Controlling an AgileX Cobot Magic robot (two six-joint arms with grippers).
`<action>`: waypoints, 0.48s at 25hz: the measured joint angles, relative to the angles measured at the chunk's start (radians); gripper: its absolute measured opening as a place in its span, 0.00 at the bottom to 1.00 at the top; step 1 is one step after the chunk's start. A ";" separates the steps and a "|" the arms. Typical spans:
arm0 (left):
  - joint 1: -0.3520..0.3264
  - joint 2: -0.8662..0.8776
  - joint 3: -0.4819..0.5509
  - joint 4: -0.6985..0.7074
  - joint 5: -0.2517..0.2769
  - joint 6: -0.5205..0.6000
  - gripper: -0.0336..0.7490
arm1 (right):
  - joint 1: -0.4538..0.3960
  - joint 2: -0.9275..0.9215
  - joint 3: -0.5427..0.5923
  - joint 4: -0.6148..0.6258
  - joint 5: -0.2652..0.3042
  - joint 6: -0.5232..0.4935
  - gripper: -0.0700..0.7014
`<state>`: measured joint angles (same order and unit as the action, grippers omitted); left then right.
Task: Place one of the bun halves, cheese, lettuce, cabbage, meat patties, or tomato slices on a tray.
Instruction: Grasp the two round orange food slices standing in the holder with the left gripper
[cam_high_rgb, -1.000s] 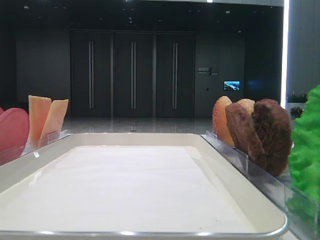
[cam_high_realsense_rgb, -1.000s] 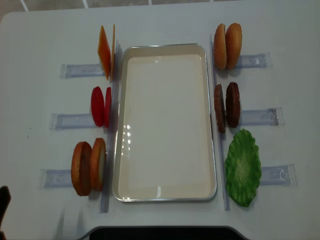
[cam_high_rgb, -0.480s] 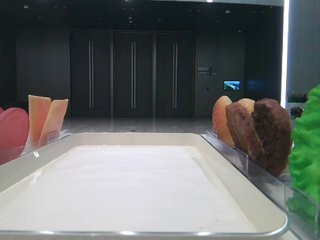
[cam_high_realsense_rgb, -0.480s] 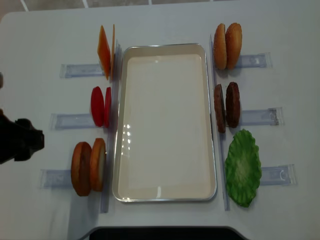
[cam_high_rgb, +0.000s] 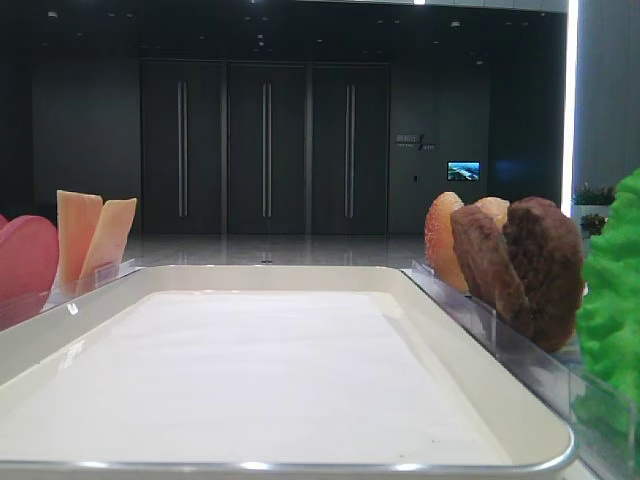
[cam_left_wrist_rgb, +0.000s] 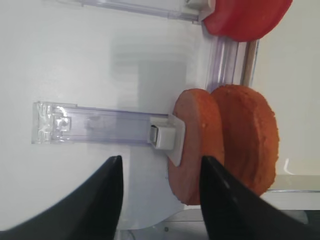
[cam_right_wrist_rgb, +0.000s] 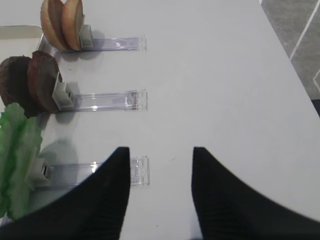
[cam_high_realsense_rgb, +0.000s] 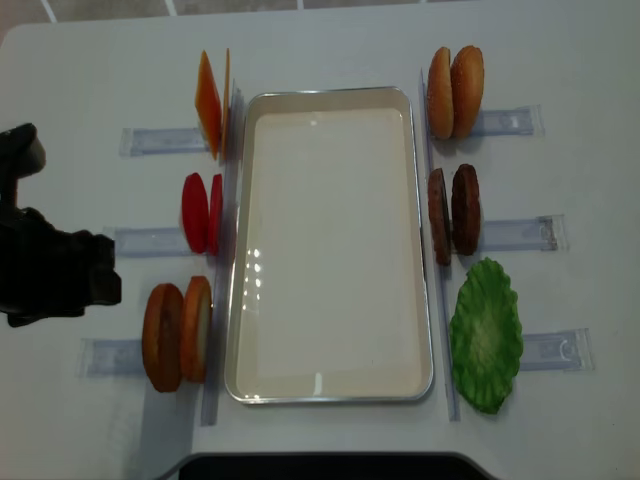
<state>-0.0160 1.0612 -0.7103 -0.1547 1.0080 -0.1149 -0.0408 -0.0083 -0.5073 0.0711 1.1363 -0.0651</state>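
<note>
The white tray (cam_high_realsense_rgb: 330, 95) lies empty at mid-table. Left of it stand cheese (cam_high_realsense_rgb: 210, 103), tomato slices (cam_high_realsense_rgb: 200, 212) and two bun halves (cam_high_realsense_rgb: 178, 335), all on edge in holders. On its right are more bun halves (cam_high_realsense_rgb: 455, 92), meat patties (cam_high_realsense_rgb: 453, 212) and lettuce (cam_high_realsense_rgb: 486, 335). No cabbage shows. My left gripper (cam_high_realsense_rgb: 100, 282) hovers open just left of the near-left buns. In the left wrist view its right finger overlaps the outer bun half (cam_left_wrist_rgb: 197, 145) without touching it. My right gripper (cam_right_wrist_rgb: 160, 165) is open over bare table, right of the lettuce (cam_right_wrist_rgb: 17, 160).
Clear plastic holders (cam_high_realsense_rgb: 160, 140) stick out sideways from each food pair, such as the one (cam_left_wrist_rgb: 95, 124) behind the left buns and another (cam_right_wrist_rgb: 137, 170) by my right gripper. The table's right edge (cam_right_wrist_rgb: 295, 80) is near. A dark strip (cam_high_realsense_rgb: 320, 465) borders the front.
My left arm has come in from the table's left edge and moved right toward the near-left bun halves, still open. Nothing on the table has moved.
</note>
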 joint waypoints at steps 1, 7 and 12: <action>-0.005 0.000 -0.003 -0.009 0.003 -0.008 0.53 | 0.000 0.000 0.000 0.000 0.000 0.000 0.46; -0.224 0.000 -0.006 0.045 -0.016 -0.218 0.53 | 0.000 0.000 0.000 0.000 0.000 0.000 0.46; -0.422 0.000 -0.006 0.167 -0.028 -0.472 0.53 | 0.000 0.000 0.000 0.000 0.000 0.000 0.46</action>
<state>-0.4382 1.0612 -0.7163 0.0123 0.9797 -0.5870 -0.0408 -0.0083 -0.5073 0.0711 1.1363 -0.0651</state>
